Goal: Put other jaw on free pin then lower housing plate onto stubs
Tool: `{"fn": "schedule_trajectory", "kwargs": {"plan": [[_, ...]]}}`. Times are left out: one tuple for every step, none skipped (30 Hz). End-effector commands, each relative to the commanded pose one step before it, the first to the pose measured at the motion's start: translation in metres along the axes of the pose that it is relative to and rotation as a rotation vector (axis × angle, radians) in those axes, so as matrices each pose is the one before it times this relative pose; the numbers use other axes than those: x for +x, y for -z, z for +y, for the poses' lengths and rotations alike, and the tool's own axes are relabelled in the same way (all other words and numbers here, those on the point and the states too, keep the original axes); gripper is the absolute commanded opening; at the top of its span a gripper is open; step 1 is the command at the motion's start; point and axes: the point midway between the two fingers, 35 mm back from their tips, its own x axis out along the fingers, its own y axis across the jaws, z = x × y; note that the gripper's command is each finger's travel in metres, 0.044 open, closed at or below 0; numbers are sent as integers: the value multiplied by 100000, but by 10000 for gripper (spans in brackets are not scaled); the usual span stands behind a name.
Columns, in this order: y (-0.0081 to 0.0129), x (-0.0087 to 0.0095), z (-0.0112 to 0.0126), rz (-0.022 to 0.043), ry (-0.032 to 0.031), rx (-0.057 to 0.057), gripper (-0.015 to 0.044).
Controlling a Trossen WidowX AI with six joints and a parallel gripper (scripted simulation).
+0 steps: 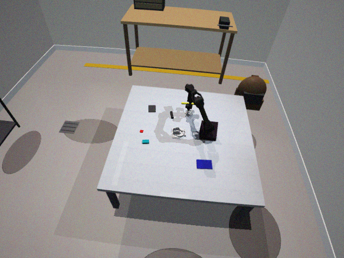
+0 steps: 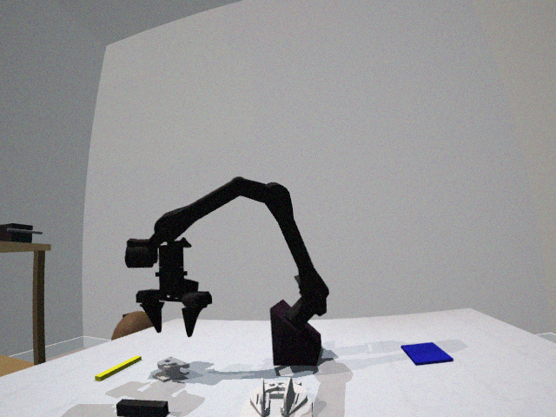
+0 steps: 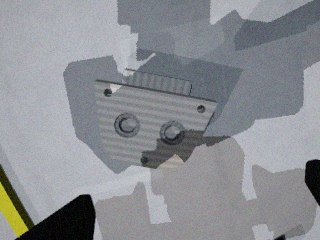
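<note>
Hanging above the tabletop (image 1: 155,172) (image 2: 367,332) (image 3: 30,90), your gripper (image 1: 188,109) (image 2: 174,334) (image 3: 203,190) points downward, its black fingers (image 2: 190,316) spread wide apart with nothing between them. Below, apart from the fingers, you have the pale housing plate (image 1: 190,113) (image 2: 173,367) (image 3: 150,110), showing two round rings and three small holes. The pale jaw assembly (image 1: 178,132) (image 2: 281,399) sits separately, nearer the exterior camera; you cannot tell whether its teeth mesh. Near the plate lies a yellow bar (image 1: 183,103) (image 2: 117,368) (image 3: 12,212); a blue slab (image 1: 203,164) (image 2: 426,353) lies well apart.
</note>
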Motion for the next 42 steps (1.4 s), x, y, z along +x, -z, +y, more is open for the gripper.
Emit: {"fn": "schedule_trajectory", "kwargs": {"plan": [[-461,-100,775,86,-164,11154,440],[-92,23,146,-22,89,2382,440],[-89,23,148,-23,90,2381,440],[-86,24,149,-25,90,2380,440],[-83,24,151,-27,91,2380,440],[-80,25,152,-29,92,2379,440],[-77,26,154,-31,92,2378,440],[-74,26,155,-33,93,2376,440],[-58,22,127,-28,76,1936,440],[-34,13,77,-18,46,1162,440],[-11,4,26,-6,15,387,440],[0,0,0,0,0,0,440],[0,0,0,0,0,0,440],[0,0,0,0,0,0,440],[0,0,0,0,0,0,440],[0,0,0,0,0,0,440],[0,223,-2,1,6,-3,440],[-9,666,-11,2,19,-10,440],[-45,1102,-34,-2,39,-18,440],[-83,1091,-53,-8,47,-18,440],[-67,648,-41,-7,32,-10,440],[-25,215,-15,-3,11,-3,440],[0,0,0,0,0,0,440],[0,0,0,0,0,0,440],[0,0,0,0,0,0,440],[0,0,0,0,0,0,440],[0,0,0,0,0,0,440],[0,0,0,0,0,0,440],[0,0,0,0,0,0,440],[0,0,0,0,0,0,440],[0,0,0,0,0,0,440],[0,0,0,0,0,0,440],[0,0,0,0,0,0,440],[0,0,0,0,0,0,440],[0,0,0,0,0,0,440],[0,0,0,0,0,0,440],[0,0,0,0,0,0,440],[0,0,0,0,0,0,440],[0,0,0,0,0,0,440],[0,0,0,0,0,0,440],[0,0,0,0,0,0,440],[0,0,0,0,0,0,440]]}}
